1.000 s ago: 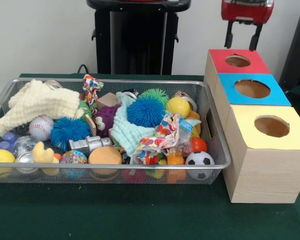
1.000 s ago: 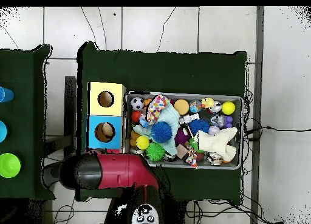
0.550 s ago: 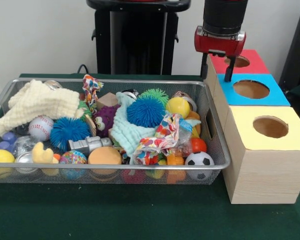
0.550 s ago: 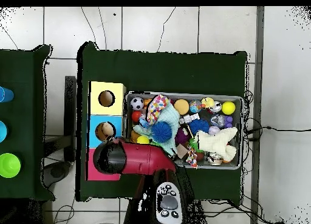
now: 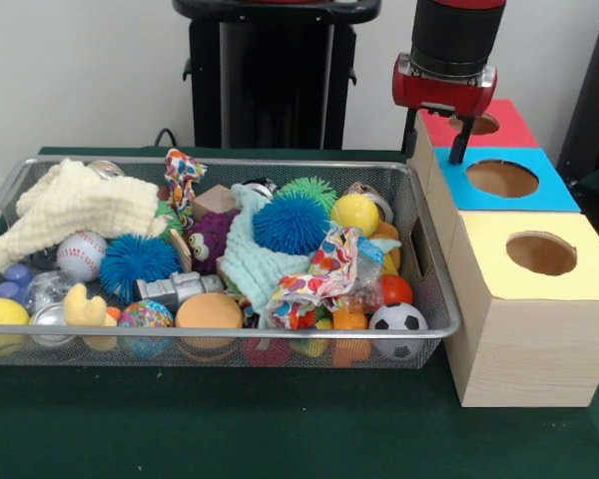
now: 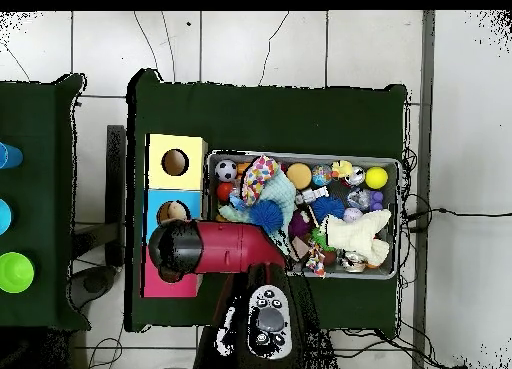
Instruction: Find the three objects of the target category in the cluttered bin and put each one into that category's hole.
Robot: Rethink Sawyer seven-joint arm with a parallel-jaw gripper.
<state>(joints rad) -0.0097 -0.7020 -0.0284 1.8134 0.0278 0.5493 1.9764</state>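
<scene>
My gripper (image 5: 432,155) hangs open with nothing between its fingers, at the left edge of the red-topped box (image 5: 494,128) and just past the bin's far right corner. Three wooden boxes stand in a row right of the bin, each with a round hole: red, blue (image 5: 504,178) and yellow (image 5: 539,251). The wire bin (image 5: 220,330) is packed with toys: blue spiky balls (image 5: 292,222), a green spiky ball (image 5: 309,188), a yellow ball (image 5: 355,213), a soccer ball (image 5: 398,317) and a baseball (image 5: 82,254). In the overhead view my arm (image 6: 205,250) covers the gripper and most of the red box (image 6: 165,287).
A cream cloth (image 5: 75,205), a mint cloth (image 5: 255,261) and a colourful patterned cloth (image 5: 319,274) lie over other toys. A purple plush (image 5: 212,237) and an orange ball (image 5: 210,310) sit mid-bin. A black pedestal (image 5: 270,70) stands behind the bin. Green cloth (image 5: 280,429) covers the table.
The gripper came down and leftward from high above the red box a second ago, then edged slightly right and down. It stayed open. The toys have not moved.
</scene>
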